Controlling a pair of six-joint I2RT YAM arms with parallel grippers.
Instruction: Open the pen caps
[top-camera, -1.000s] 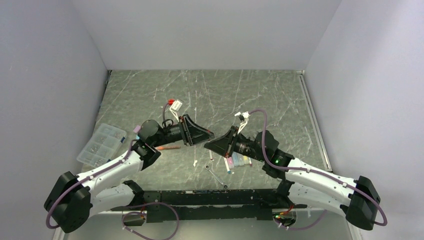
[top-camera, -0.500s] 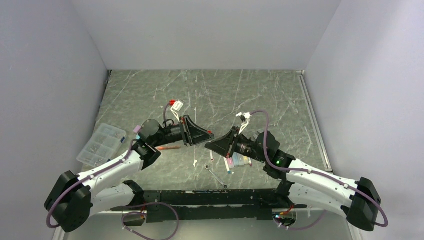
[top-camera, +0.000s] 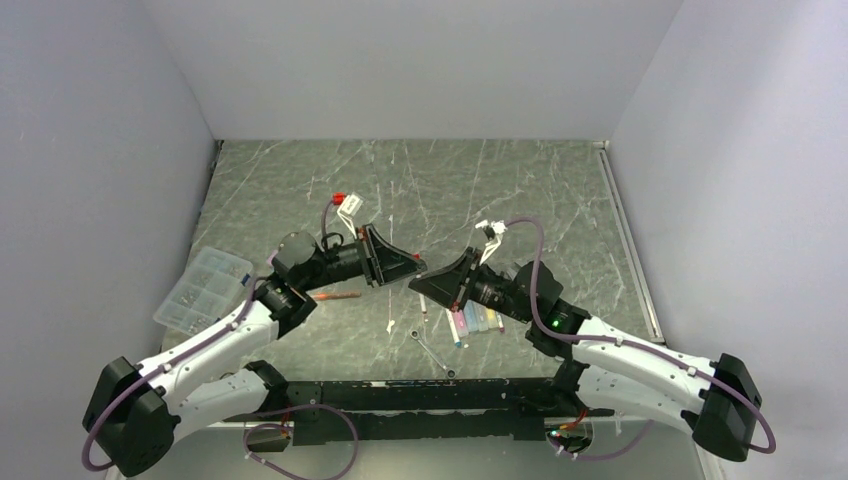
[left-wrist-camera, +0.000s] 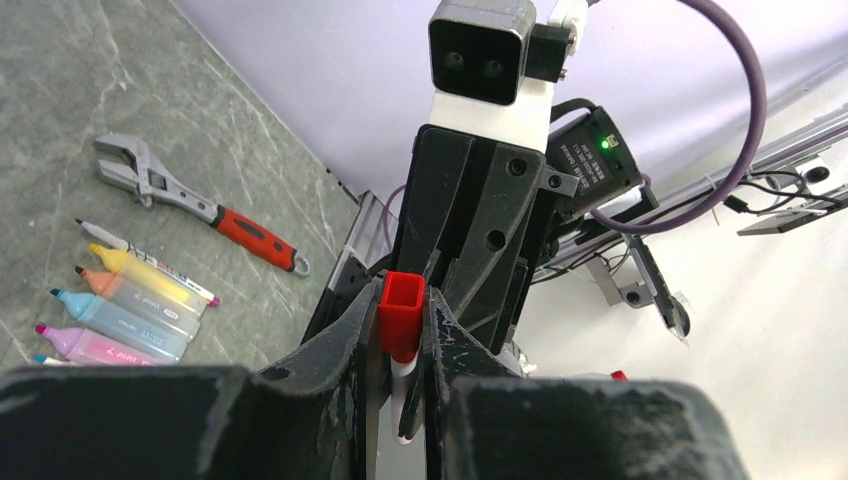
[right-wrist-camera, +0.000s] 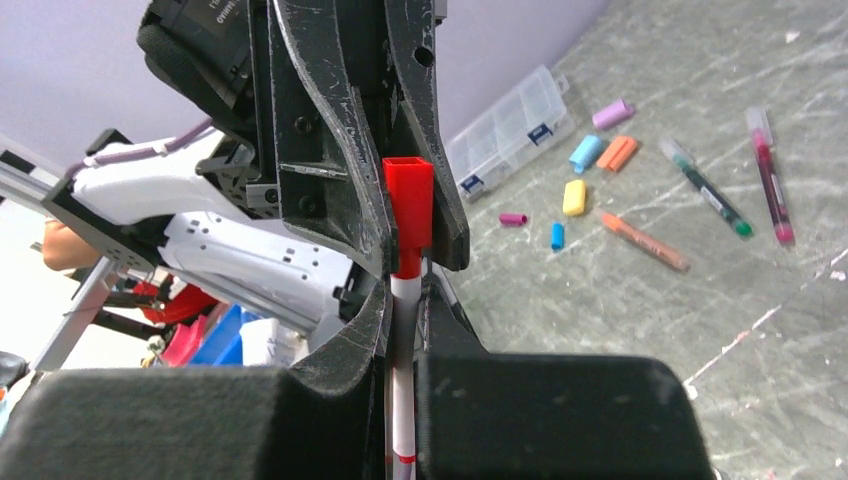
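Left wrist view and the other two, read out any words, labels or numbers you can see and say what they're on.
Nothing can be read with certainty.
Pastel highlighters: dark print on the barrels, too small to read.
Thin marker: print on the barrel, blurred.
Black arm housing: white lettering, cut off and blurred.
Red cap: no marking.

Left end effector (top-camera: 421, 271), right end effector (top-camera: 413, 289) (clamped)
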